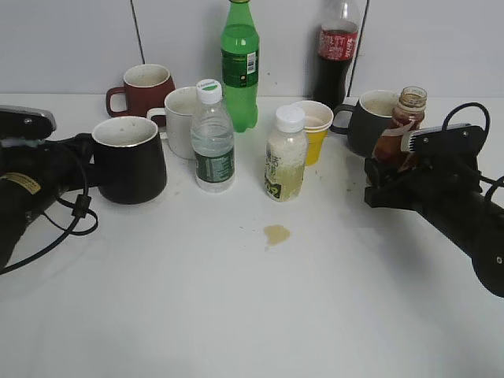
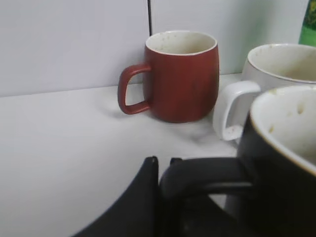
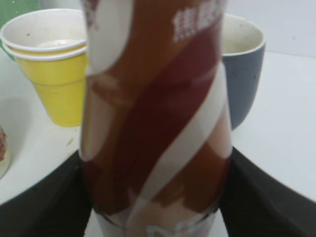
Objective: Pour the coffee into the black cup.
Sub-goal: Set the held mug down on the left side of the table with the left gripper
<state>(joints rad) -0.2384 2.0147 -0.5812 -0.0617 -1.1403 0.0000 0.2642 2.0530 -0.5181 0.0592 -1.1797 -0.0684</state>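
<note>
Four mugs, five bottles, one stack of yellow cups. The coffee bottle (image 1: 400,126) stands upright at three o'clock, neck up, clamped by the right gripper (image 1: 391,175). The left gripper (image 1: 93,175) pinches the handle of the black cup (image 1: 130,160) at nine o'clock.

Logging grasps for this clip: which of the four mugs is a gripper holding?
The black cup, front left; the left gripper clamps its handle. The brown-red, white and dark grey mugs stand free.
</note>
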